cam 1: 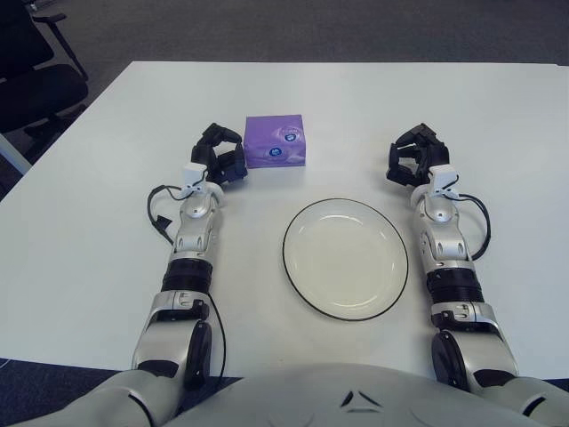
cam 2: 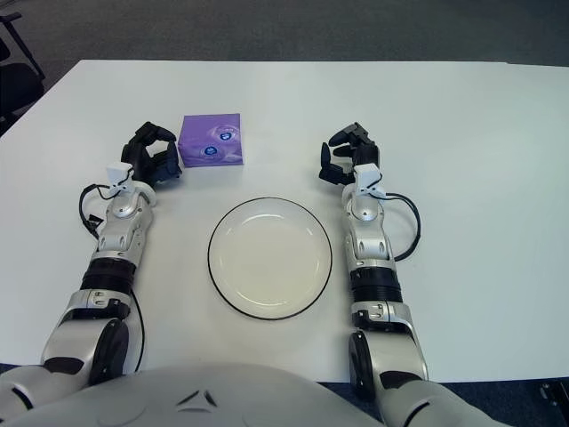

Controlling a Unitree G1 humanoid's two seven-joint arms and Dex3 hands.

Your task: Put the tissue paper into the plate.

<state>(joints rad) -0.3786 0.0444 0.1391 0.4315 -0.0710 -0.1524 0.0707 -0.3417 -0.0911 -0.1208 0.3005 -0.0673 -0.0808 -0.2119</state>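
The left hand [cam 1: 220, 158], fingers curled and holding nothing, sits just beside the purple tissue paper [cam 1: 275, 140] pack on the worktop [cam 1: 89, 222]. Likely light and soft-sided; grip its opposite sides. The plate [cam 1: 346, 258] waits nearer, right hand [cam 1: 413, 160] curled, holding nothing.

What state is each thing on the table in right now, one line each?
Tissue pack: flat on the table, beyond the plate, not grasped.
Plate: upright, nothing in it.
Left robot hand: beside the pack's left edge, fingers curled, holding nothing.
Right robot hand: to the right, beyond the plate, fingers curled, holding nothing.
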